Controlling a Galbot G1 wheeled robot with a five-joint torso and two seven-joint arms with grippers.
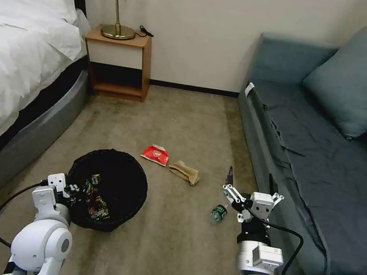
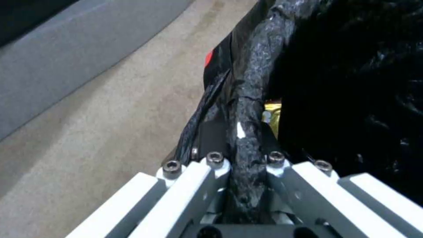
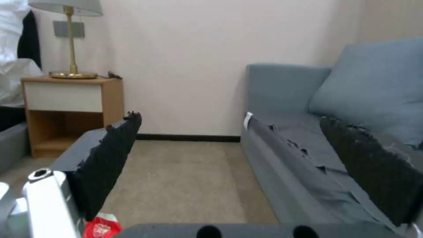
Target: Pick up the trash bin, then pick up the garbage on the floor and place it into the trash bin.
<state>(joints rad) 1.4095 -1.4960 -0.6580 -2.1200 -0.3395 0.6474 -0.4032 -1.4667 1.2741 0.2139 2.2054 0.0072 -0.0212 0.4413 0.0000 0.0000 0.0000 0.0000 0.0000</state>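
Holding the trash bin [image 1: 107, 189] by its rim in our clamped left gripper [image 1: 71, 188], we keep our right gripper [image 1: 251, 183] spread wide, the bottle [image 1: 219, 212] just below-left of it.

The left claw [image 2: 240, 145] is covering part of the trash bin [image 1: 111, 186] rim; wrappers inside are too small to identify. Beside the right claw [image 1: 251, 180], the bottle [image 1: 218, 212] label is blurring.

Carpet [image 1: 173, 249]: packet [image 1: 155, 154], paper [image 1: 184, 172], bottle [image 1: 219, 213] (capped).
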